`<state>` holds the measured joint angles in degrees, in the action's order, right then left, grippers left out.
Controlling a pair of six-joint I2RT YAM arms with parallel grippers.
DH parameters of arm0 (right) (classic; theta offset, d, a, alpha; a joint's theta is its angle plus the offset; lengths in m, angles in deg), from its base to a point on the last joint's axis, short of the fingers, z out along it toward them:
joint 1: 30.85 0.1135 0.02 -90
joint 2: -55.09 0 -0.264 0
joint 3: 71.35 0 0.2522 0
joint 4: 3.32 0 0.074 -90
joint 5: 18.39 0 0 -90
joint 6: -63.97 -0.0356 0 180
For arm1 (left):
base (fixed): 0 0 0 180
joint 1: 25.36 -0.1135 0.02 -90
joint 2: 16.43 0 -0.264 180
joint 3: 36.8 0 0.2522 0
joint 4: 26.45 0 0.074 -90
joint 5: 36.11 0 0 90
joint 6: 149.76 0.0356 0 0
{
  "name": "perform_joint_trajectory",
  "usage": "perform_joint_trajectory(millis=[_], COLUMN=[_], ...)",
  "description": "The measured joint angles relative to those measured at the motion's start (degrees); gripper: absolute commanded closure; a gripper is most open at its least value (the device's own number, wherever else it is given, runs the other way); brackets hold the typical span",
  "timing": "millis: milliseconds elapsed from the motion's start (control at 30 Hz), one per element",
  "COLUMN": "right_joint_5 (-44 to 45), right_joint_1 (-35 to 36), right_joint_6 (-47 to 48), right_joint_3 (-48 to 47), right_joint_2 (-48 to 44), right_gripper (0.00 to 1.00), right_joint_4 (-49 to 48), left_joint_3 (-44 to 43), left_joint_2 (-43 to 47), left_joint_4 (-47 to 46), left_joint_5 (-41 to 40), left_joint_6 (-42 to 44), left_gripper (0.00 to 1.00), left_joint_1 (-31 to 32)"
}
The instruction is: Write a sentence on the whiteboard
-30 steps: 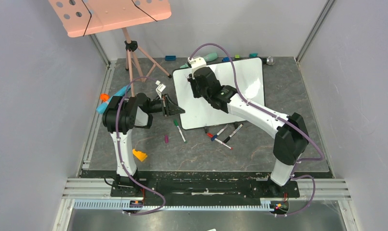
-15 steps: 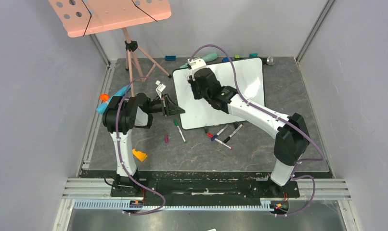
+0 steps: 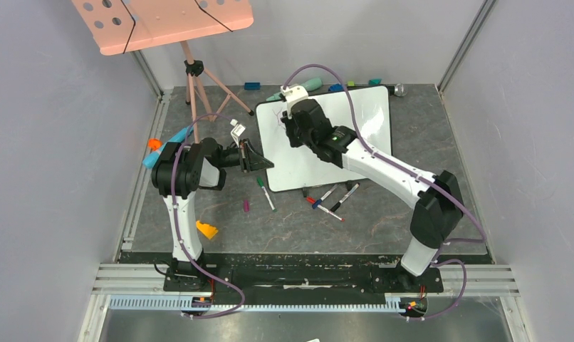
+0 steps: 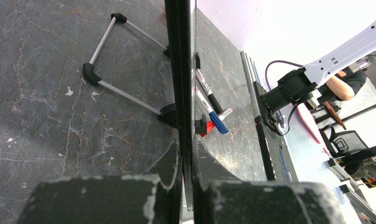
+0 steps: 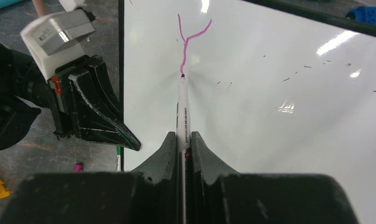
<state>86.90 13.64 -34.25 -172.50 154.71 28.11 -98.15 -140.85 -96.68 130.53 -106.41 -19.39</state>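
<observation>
The whiteboard [image 3: 369, 117] lies tilted on the dark mat. My left gripper [image 3: 261, 163] is shut on its left edge, and the left wrist view shows the jaws [image 4: 188, 161] pinching the thin dark frame [image 4: 179, 70]. My right gripper [image 3: 295, 125] hovers over the board's upper left and is shut on a white marker [image 5: 183, 112] between the jaws [image 5: 182, 140]. The marker tip touches the board [image 5: 279, 102] at the foot of a magenta Y-shaped stroke [image 5: 185, 42], the only part of the sentence showing. The left gripper's fingers [image 5: 100, 116] show at the board's edge.
A pink perforated board [image 3: 163, 21] on a tripod [image 3: 199, 89] stands at the back left. Several loose markers [image 3: 332, 198], a green marker [image 3: 265, 192], a magenta cap [image 3: 246, 206] and an orange piece [image 3: 207, 229] lie on the mat. Markers [image 4: 209, 100] lie past the board's near edge.
My right gripper has shifted slightly right and toward the near side with the marker, uncovering a fresh magenta stroke at the board's upper left. The left arm has not moved.
</observation>
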Motion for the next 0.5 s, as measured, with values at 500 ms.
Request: perform_joint_trajectory(millis=[500], right_joint_5=[1.20], right_joint_1=[-1.20], right_joint_6=[0.92], right_joint_3=[1.73], right_joint_2=[-7.30], right_gripper=[1.00], right_joint_4=[-2.75], left_joint_3=[0.00], left_joint_2=[0.00], left_joint_4=[-0.07], left_joint_5=[0.00], left_joint_6=[0.00], left_gripper=[0.98], left_joint_1=[0.02])
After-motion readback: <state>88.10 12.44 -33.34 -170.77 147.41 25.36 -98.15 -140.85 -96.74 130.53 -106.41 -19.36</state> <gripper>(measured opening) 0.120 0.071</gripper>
